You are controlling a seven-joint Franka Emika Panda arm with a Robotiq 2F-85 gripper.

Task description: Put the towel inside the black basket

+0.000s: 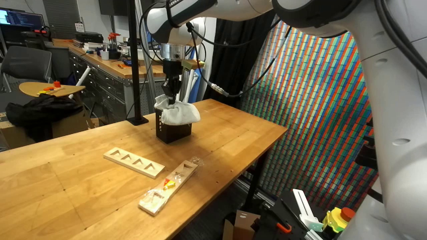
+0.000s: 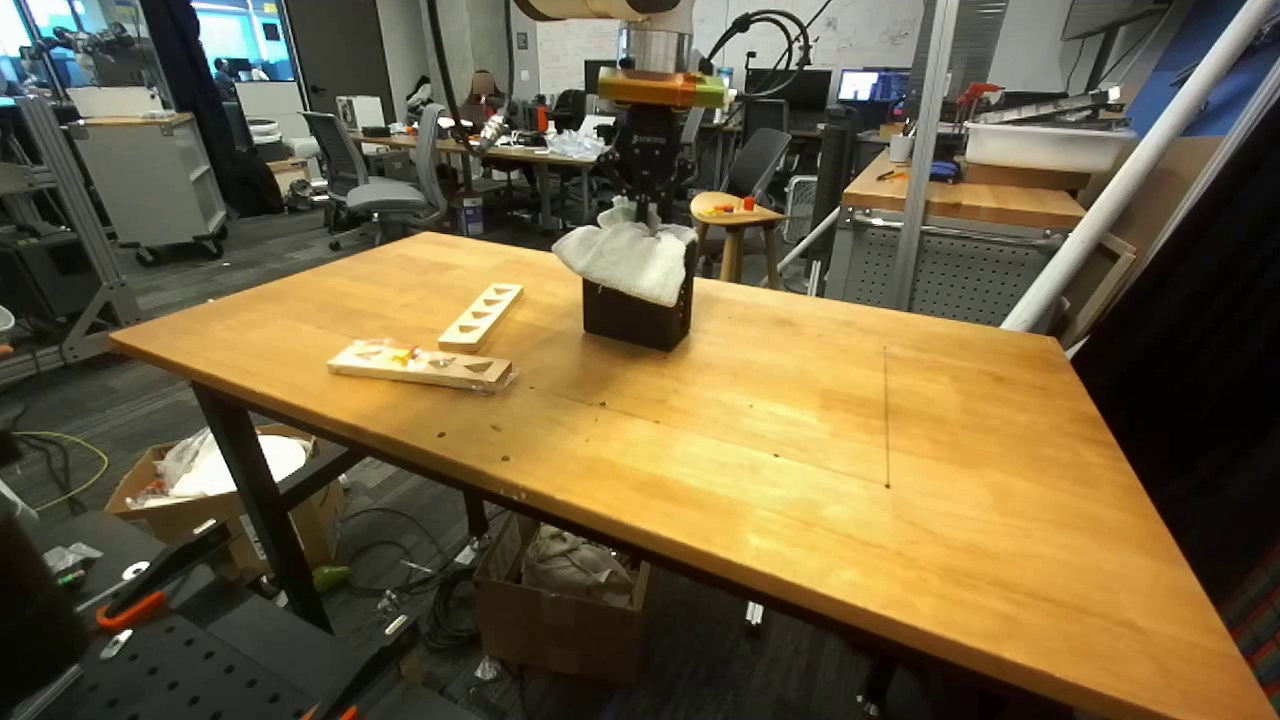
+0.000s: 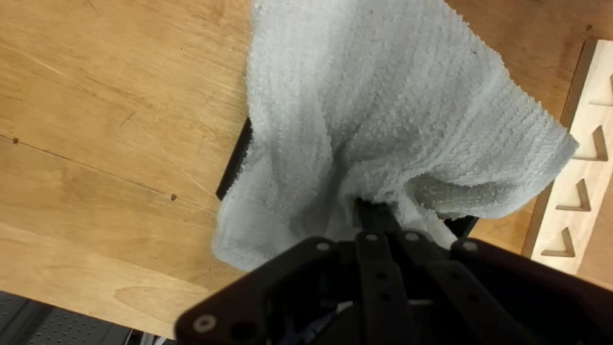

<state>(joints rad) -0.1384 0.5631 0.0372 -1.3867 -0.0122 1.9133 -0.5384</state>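
Observation:
The white towel (image 1: 181,114) (image 2: 632,262) lies bunched over the top of the black basket (image 1: 173,134) (image 2: 637,322), its folds hanging outside the rim in both exterior views. My gripper (image 1: 171,101) (image 2: 648,215) points straight down over the basket, its fingertips sunk into the middle of the cloth. From the wrist, the towel (image 3: 407,91) covers most of the opening, leaving only slivers of the basket (image 3: 234,163) showing. The fingers stand together at a dark dip in the fabric. Whether any cloth is pinched between them cannot be seen; the tips and the basket's inside are hidden.
A pale slotted board (image 1: 134,162) lies on the wooden table (image 1: 233,133) near the basket. Beside it is a plastic-wrapped board (image 1: 168,188) with red and yellow pieces. A black upright pole (image 1: 133,66) stands at the table's edge, close to the basket.

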